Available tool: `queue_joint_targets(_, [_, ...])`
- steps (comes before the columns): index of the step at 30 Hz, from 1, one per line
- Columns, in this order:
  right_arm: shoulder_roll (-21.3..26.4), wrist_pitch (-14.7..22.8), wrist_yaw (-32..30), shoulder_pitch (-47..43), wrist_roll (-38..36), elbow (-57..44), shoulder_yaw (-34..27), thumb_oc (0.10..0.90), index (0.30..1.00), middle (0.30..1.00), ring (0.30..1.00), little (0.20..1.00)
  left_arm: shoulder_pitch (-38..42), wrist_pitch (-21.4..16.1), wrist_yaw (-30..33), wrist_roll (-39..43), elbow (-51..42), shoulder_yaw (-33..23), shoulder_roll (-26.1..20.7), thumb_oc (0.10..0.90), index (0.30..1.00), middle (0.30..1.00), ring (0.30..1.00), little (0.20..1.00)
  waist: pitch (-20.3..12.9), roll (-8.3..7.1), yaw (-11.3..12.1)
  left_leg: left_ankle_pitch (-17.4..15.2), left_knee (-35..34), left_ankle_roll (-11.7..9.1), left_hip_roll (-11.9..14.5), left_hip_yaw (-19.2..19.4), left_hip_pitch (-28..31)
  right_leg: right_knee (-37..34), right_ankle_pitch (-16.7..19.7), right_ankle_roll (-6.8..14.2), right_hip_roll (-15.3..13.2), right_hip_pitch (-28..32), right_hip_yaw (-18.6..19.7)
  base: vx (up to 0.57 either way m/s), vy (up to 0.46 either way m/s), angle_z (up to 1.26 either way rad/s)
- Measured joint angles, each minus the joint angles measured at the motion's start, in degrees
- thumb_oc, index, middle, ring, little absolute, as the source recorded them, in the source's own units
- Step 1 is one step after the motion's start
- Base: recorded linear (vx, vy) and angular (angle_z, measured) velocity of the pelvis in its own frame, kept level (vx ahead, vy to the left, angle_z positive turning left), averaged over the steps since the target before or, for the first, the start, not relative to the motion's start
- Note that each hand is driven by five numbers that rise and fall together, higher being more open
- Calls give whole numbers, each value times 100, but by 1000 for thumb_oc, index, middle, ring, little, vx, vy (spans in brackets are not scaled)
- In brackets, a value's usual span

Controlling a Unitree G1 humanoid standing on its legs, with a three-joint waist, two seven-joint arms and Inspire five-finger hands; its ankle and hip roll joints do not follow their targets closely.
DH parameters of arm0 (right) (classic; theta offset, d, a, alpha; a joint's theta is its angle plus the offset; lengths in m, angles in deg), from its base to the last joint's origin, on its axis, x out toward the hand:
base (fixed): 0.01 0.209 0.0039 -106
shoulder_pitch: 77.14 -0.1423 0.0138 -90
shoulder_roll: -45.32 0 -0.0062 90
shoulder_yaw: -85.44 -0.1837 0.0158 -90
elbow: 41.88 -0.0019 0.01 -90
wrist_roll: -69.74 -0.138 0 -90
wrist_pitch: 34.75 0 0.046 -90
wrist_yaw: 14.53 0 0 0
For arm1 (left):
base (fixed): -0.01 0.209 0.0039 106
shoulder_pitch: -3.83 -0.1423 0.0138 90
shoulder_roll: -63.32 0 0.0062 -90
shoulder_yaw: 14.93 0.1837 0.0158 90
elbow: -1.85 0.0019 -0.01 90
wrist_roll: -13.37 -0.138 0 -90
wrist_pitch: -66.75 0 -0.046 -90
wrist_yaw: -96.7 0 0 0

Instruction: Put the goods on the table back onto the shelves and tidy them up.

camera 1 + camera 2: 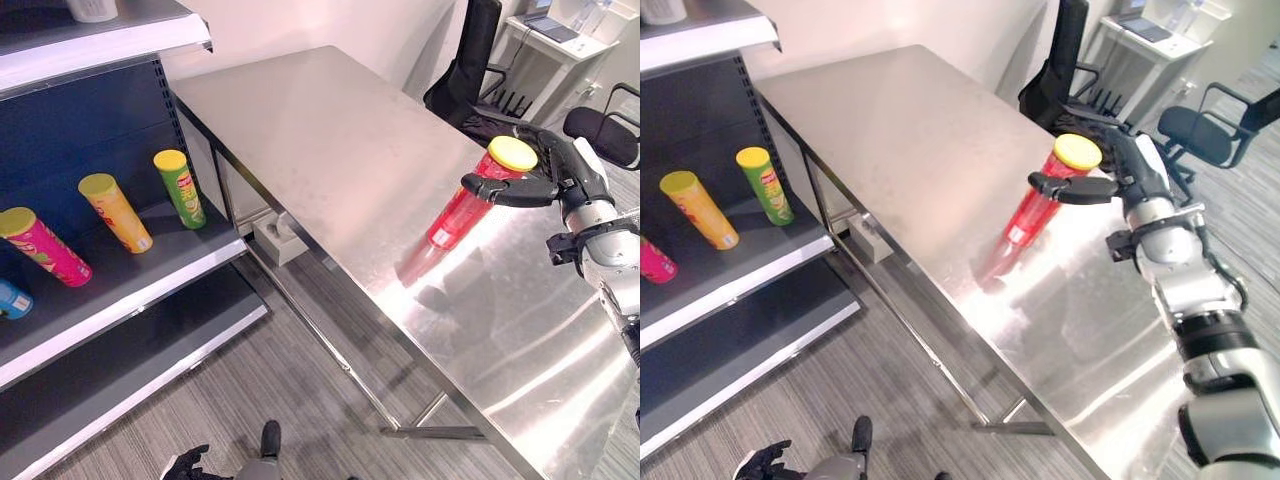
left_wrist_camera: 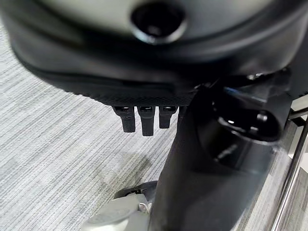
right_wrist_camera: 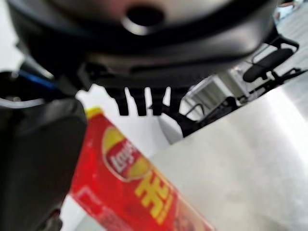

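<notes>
A red chip can with a yellow lid (image 1: 470, 200) stands on the steel table (image 1: 340, 140) near its right side. My right hand (image 1: 560, 170) is at the can's top: the thumb (image 1: 1072, 188) lies across the front just under the lid and the straight fingers (image 3: 144, 98) reach behind it. In the right wrist view the red can (image 3: 134, 192) sits between thumb and fingers. The shelf board (image 1: 170, 262) on the left carries a green can (image 1: 180, 188), a yellow can (image 1: 115, 212), a pink can (image 1: 45, 247) and a blue one (image 1: 10, 298). My left hand (image 2: 144, 118) hangs low over the floor, fingers straight.
A lower shelf board (image 1: 120, 370) lies under the stocked one, and a white container (image 1: 90, 10) stands on the top shelf. A small box (image 1: 280, 240) sits on the floor by the table leg. Black office chairs (image 1: 470, 60) and a desk (image 1: 560, 35) stand behind the table.
</notes>
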Motion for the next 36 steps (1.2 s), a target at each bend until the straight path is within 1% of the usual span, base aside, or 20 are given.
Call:
queue_joint_targets(9, [-53,-5,-2,-9,3,53,135,800,900,900,900,900,-1,1,0,4,15,0,3,800,900,900,900,900,0,0,0,15,0,21,-4,-10,-10,0,0,0,10,-8,-5,0,0,0])
queue_joint_targets(10, [-54,-5,-2,-10,2,53,135,734,801,801,801,801,-2,1,0,5,15,0,3,800,900,900,900,900,0,-1,5,15,0,22,-5,-10,-12,0,0,0,10,-8,-6,0,0,0])
queue_joint_targets(11, [-56,-5,-3,-11,2,53,135,568,552,552,552,552,-2,1,1,5,17,0,2,800,900,900,900,900,0,-1,7,15,0,22,-5,-10,-12,0,0,0,10,-8,-8,0,0,0])
queue_joint_targets(12, [-56,-5,-2,-12,2,53,135,441,361,361,361,361,-2,1,1,5,17,0,3,800,900,900,900,900,0,-1,9,17,0,25,-5,-11,-12,0,0,0,10,-8,-7,0,0,0])
queue_joint_targets(13, [-58,-5,-3,-14,2,53,135,400,300,300,300,300,-2,1,1,5,17,0,3,800,900,900,900,900,0,-1,10,17,0,25,-5,-11,-12,0,0,0,10,-8,-7,0,0,0])
queue_joint_targets(17, [-78,-5,-8,-39,2,53,135,400,300,300,300,300,-1,1,2,10,16,0,3,800,900,900,900,900,0,-1,8,18,0,26,-4,-11,-11,0,0,0,12,-8,-7,0,0,0])
queue_joint_targets(22, [-265,-5,-66,-99,21,58,135,400,300,300,300,300,1,2,2,46,13,0,3,800,900,900,900,900,1,-3,9,20,0,24,-2,-12,-10,0,0,0,17,-8,-4,0,0,0])
queue_joint_targets(27, [-267,-4,-76,-141,39,54,135,400,300,300,300,300,5,16,32,54,49,-10,-6,800,900,900,900,900,14,-32,22,20,0,24,4,-11,-20,0,0,0,21,-19,1,0,0,0])
queue_joint_targets(33, [-268,-3,-170,-157,-80,42,132,400,300,300,300,300,23,37,81,218,104,-124,-77,800,900,900,900,900,57,-147,-37,22,2,22,45,76,-18,0,1,0,29,-75,56,-14,-28,-8])
queue_joint_targets(36, [-273,-3,-170,-155,-141,-57,129,400,300,300,300,300,25,46,112,217,87,-121,-80,800,900,900,900,900,62,-156,-79,23,2,21,57,104,-14,0,1,0,39,-84,86,-22,-23,-6])
